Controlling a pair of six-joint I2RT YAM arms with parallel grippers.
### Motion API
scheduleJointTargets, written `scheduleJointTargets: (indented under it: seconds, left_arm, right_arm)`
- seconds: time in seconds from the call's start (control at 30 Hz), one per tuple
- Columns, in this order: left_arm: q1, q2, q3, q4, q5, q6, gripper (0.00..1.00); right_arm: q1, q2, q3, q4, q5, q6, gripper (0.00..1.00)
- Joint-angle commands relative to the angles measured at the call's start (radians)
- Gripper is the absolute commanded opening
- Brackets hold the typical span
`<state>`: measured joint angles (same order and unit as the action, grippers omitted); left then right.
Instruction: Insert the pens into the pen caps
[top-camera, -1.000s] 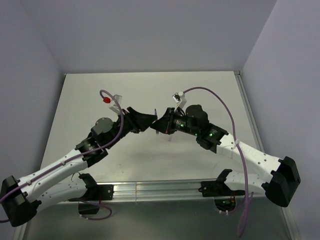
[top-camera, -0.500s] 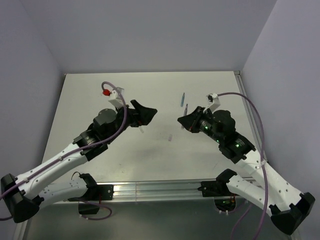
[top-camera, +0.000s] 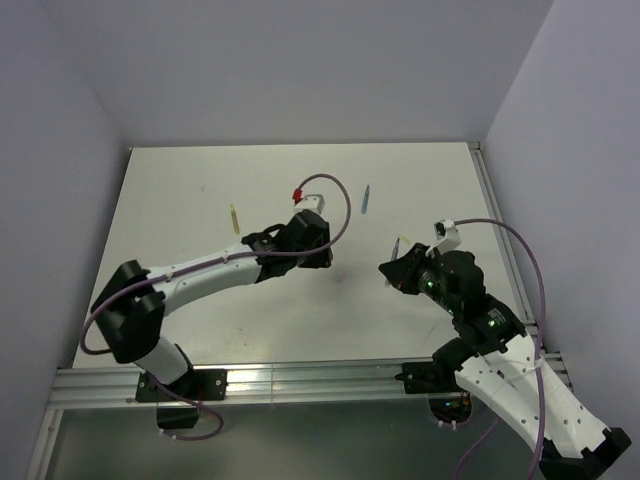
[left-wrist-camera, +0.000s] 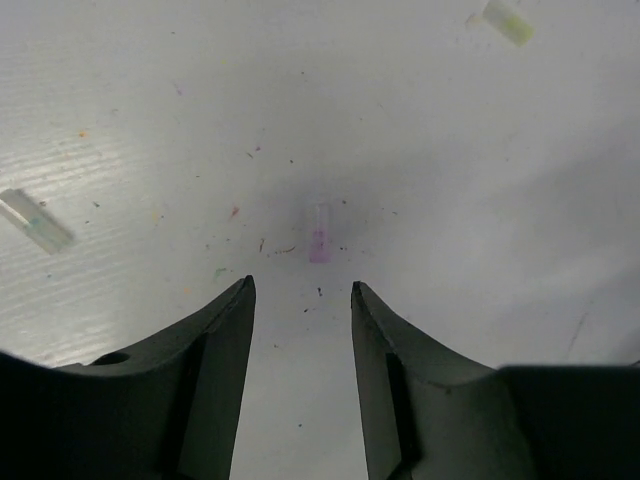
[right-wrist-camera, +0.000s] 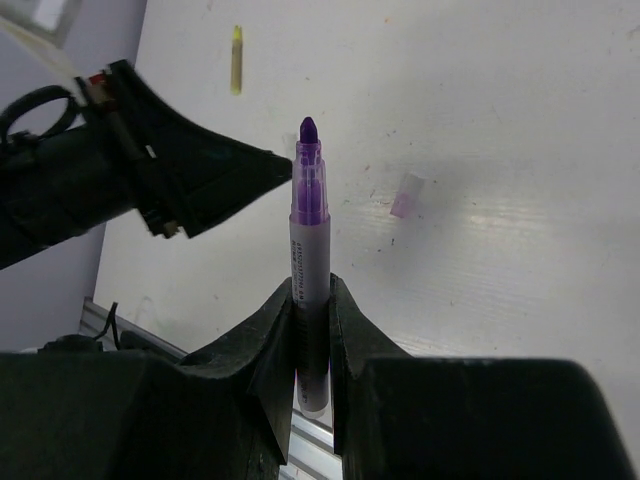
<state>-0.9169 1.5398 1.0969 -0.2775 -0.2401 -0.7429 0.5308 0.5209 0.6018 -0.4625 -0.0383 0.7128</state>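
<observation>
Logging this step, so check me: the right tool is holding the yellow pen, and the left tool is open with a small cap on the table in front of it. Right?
Not yellow: the right wrist view shows the right tool holding the purple pen. The yellow pen lies on the table. The rest stands.

Robotics lab bench (top-camera: 180, 170), bare grey walls (top-camera: 300, 70), aluminium mounting rail (top-camera: 310, 379)

We see a clear purple-tipped plastic cap (left-wrist-camera: 318, 240) on the white table (left-wrist-camera: 470, 170). It lies just beyond our parted jaws.
</observation>
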Motion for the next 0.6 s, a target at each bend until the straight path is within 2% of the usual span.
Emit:
scheduleJointTargets:
  seconds: [0.0, 0.13, 0.27, 0.57]
  left_arm:
    - [-0.049, 0.097, 0.125, -0.054, -0.042, 0.063, 0.49]
    - [-0.097, 0.232, 0.193, -0.086, -0.061, 0.086, 0.51]
    - [-0.1, 0.313, 0.254, -0.126, -0.079, 0.076, 0.5]
    - [-0.102, 0.405, 0.277, -0.098, -0.091, 0.132, 0.53]
  right_arm:
    - [-0.005, -0.035, -0.014, -0.014, 0.035, 0.008, 0.0]
    - [-0.005, -0.045, -0.025, -0.025, 0.037, 0.004, 0.0]
    - [-0.005, -0.051, -0.025, -0.036, 0.037, -0.003, 0.0]
    - [-0.005, -0.071, -0.014, -0.057, 0.037, -0.01, 0.0]
